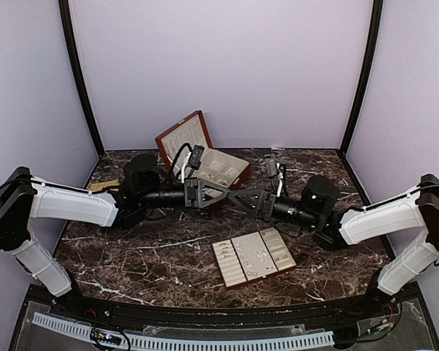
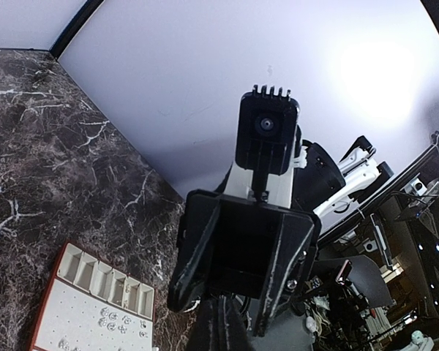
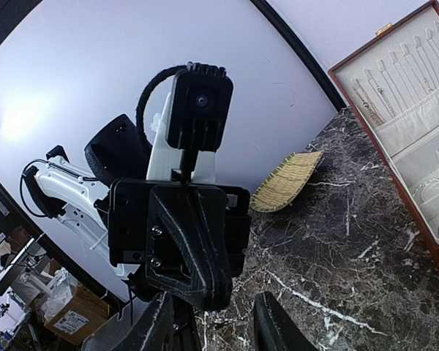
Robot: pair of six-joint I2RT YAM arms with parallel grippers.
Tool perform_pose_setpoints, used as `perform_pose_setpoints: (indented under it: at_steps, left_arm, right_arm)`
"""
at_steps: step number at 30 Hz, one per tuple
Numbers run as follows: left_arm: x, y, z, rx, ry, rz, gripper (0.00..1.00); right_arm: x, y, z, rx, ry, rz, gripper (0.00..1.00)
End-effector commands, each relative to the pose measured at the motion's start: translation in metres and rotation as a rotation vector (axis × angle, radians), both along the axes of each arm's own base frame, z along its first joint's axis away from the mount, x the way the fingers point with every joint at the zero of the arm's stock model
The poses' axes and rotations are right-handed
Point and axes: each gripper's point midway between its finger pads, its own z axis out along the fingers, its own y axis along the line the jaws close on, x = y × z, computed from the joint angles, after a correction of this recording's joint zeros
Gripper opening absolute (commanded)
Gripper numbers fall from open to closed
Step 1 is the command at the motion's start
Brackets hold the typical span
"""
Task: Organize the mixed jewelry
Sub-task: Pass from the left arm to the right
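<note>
The mixed jewelry shows as tiny silvery pieces (image 1: 260, 255) lying on the cream slotted tray (image 1: 233, 272), which also appears low in the left wrist view (image 2: 66, 300) with the pieces (image 2: 111, 317) on it. Both arms meet tip to tip above the table's middle. My left gripper (image 1: 225, 193) is shut, and its tip (image 3: 205, 298) points between the fingers (image 3: 274, 322) of my right gripper (image 1: 255, 201). The right gripper stands open around that tip, one finger (image 2: 194, 256) on each side. Whether anything sits in the left tip is too small to tell.
A red-brown wooden box (image 1: 205, 157) stands open at the back, with chains laid out in its cream-lined lid (image 3: 395, 95). A woven straw-coloured mat (image 3: 289, 179) lies at the back left by the wall. The tray sits just in front of the right arm.
</note>
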Motion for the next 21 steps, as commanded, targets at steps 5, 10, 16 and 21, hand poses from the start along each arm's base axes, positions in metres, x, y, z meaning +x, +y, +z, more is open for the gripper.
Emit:
perform_pose_setpoints:
  at_steps: [5, 10, 16, 21]
  left_arm:
    - [-0.0074, 0.0052, 0.0198, -0.045, -0.048, -0.005, 0.00]
    - [-0.0074, 0.0051, 0.0204, -0.047, -0.047, -0.006, 0.00]
    - [-0.0073, 0.0048, 0.0210, -0.049, -0.050, -0.006, 0.00]
    - [-0.0070, 0.0045, 0.0203, -0.048, -0.049, -0.005, 0.00]
  right_arm:
    - [-0.0008, -0.0031, 0.0043, 0.031, -0.011, -0.019, 0.37]
    - [-0.0023, -0.0023, 0.0082, 0.043, -0.017, -0.008, 0.33]
    - [-0.0029, 0.0010, 0.0083, 0.043, -0.017, 0.007, 0.29]
    - [-0.0036, 0.0011, 0.0085, 0.044, -0.018, 0.011, 0.25]
